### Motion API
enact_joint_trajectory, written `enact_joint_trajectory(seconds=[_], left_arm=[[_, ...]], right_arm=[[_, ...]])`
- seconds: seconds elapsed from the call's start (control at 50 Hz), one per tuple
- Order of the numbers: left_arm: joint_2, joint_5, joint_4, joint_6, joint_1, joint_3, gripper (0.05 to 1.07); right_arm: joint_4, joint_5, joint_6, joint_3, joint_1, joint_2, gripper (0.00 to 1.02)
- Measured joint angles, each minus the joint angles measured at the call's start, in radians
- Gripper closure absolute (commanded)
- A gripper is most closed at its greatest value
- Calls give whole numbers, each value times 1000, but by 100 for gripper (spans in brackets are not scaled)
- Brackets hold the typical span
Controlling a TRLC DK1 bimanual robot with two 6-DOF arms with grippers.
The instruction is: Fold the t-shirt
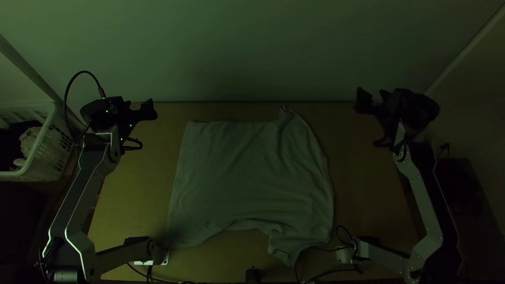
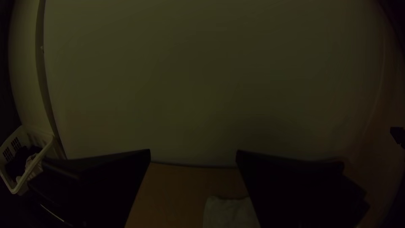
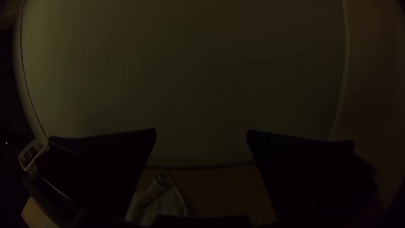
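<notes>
A light t-shirt (image 1: 247, 176) lies spread on the table, its hem side to the left, with soft wrinkles; one sleeve at the top right has a bunched tip, the other sleeve points down near the front edge. My left gripper (image 1: 150, 109) is over the table's far left, apart from the cloth; in the left wrist view the left gripper (image 2: 193, 154) stands open, a corner of the shirt (image 2: 230, 212) beyond it. My right gripper (image 1: 363, 101) is at the far right, off the cloth; the right wrist view shows the right gripper (image 3: 201, 133) open, with the shirt's sleeve (image 3: 162, 202) low between its fingers' outlines.
A white basket (image 1: 47, 142) with dark and light cloth stands left of the table. A pale wall (image 1: 236, 52) rises behind the far edge. Cables (image 1: 336, 271) and a small dark object (image 1: 253, 275) are at the near edge. Bare wood (image 1: 363, 184) lies right of the shirt.
</notes>
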Motion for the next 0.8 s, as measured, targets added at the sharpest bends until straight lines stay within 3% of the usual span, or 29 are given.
enact_joint_trajectory(seconds=[0.38,0.7,0.8], left_arm=[[284,0,-152,0,-37,243,10],[540,0,-303,0,-88,387,11],[589,-1,-327,0,-100,403,13]], right_arm=[[-233,0,9,309,63,317,4],[-306,3,24,385,139,479,4],[-350,8,58,414,152,525,4]])
